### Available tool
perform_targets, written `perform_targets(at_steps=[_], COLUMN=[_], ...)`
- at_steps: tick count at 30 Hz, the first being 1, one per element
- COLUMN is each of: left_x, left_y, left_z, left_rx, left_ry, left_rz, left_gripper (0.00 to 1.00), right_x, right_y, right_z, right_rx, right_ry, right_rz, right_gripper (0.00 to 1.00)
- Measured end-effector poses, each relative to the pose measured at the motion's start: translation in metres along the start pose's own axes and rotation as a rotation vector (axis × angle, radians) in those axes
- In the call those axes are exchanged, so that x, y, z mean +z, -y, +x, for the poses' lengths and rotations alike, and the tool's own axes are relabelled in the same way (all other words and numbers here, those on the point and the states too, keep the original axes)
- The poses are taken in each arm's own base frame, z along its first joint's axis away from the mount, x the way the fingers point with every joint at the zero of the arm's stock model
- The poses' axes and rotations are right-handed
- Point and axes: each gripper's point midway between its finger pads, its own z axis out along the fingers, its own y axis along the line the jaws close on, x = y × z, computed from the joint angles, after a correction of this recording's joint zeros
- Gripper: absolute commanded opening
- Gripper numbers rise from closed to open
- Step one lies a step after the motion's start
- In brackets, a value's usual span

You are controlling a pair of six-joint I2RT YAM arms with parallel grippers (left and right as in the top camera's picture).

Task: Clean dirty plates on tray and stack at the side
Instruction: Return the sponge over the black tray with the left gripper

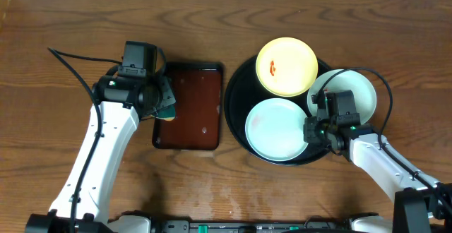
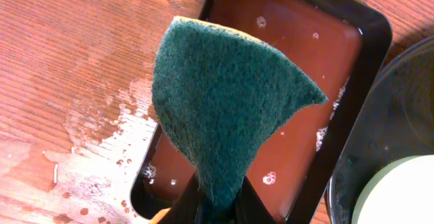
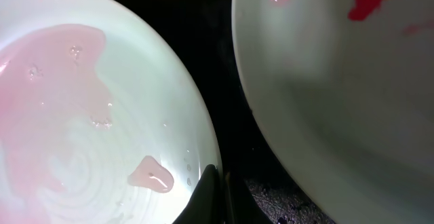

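Green scouring sponge (image 2: pixel 230 108) sits clamped in the left pincer (image 2: pixel 217 209) above the brown tray (image 2: pixel 305 68). Three plates (image 1: pixel 286 66) lie on the black tray (image 1: pixel 236 95). The right pincer (image 3: pixel 217 187) rests at the rim of a mint plate (image 1: pixel 274 128), its jaws shut.

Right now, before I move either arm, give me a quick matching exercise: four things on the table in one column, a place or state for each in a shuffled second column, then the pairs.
Things
1. green sponge
2. pale yellow plate
3. brown rectangular tray
4. mint plate nearest the robot

Place or state
A. covered with a thin pink watery film
B. clamped in the left gripper
C. carries a small red-orange smear
D. lies on the table to the left of the black tray

Pairs: 1-B, 2-C, 3-D, 4-A
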Motion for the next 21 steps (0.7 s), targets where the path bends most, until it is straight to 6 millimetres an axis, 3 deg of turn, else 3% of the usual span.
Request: perform_targets(at_steps=[4,6,9,14,15,16,21], left_x=[0.0012,0.0017,0.0025,0.0026,0.0026,0.0026,0.0026], left_y=[-0.0001,-0.0003,-0.0003,-0.0005,-0.0006,-0.0006,-0.0006], left_z=[0.0003,0.0004,0.0006,0.001,0.0011,0.0011,0.0012], left_rx=[0.002,0.003,0.004,0.004,0.004,0.004,0.004], left_ry=[-0.004,-0.005,-0.007,-0.009,-0.01,-0.01,-0.01], left_rz=[-0.002,-0.003,-0.004,-0.005,-0.005,-0.005,-0.005], left_gripper=[0.08,0.08,0.08,0.08,0.08,0.08,0.08], right_x=[0.0,0.0,0.0,0.0001,0.0001,0.0001,0.0001], right_y=[0.0001,0.0001,0.0,0.0,0.0001,0.0001,-0.0027], right_z=[-0.0001,0.0,0.0005,-0.0003,-0.0001,-0.0001,-0.0019], right_rx=[0.011,0.016,0.02,0.021,0.022,0.021,0.021], right_ry=[0.001,0.001,-0.002,0.002,0.002,0.002,0.008], right_rz=[0.001,0.001,0.0,0.0,0.0,0.0,-0.015], right_gripper=[0.2,0.17,0.04,0.09,0.08,0.01,0.01])
